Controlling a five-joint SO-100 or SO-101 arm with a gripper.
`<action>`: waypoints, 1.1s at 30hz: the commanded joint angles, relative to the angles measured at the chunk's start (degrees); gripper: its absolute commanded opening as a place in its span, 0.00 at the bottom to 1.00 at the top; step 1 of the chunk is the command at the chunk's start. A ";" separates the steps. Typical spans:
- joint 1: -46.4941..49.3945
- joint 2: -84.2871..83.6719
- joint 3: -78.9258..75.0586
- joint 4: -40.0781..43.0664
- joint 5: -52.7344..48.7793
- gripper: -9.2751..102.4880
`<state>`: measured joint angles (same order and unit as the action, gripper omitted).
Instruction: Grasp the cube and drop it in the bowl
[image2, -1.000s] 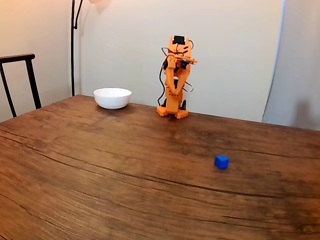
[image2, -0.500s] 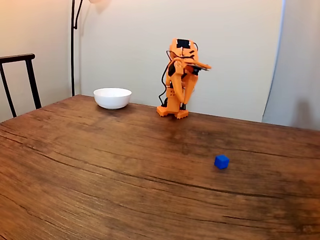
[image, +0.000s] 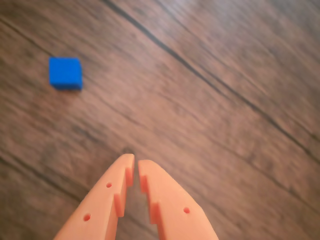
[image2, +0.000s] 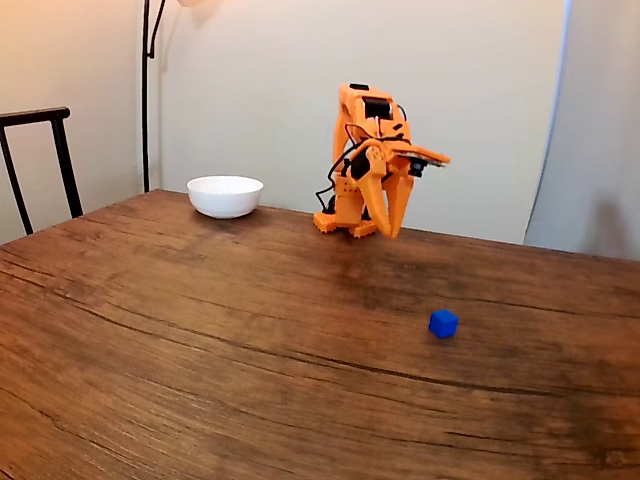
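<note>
cube (image: 65, 73) lies apart from closed hand (image: 136, 161).

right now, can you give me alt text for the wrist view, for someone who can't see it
An orange pincer points up from the bottom edge, its tips nearly shut and holding nothing, above a brown wooden table. A small blue cube lies apart on the wood at upper left, slightly blurred.
</note>
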<state>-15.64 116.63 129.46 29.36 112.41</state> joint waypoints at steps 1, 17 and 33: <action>-1.49 -0.97 -1.85 -5.10 -1.23 0.08; -5.54 -18.72 -1.85 -29.88 -8.53 0.08; -10.37 -31.46 -1.76 -49.04 -11.69 0.33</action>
<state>-25.14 85.52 129.38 -16.17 100.90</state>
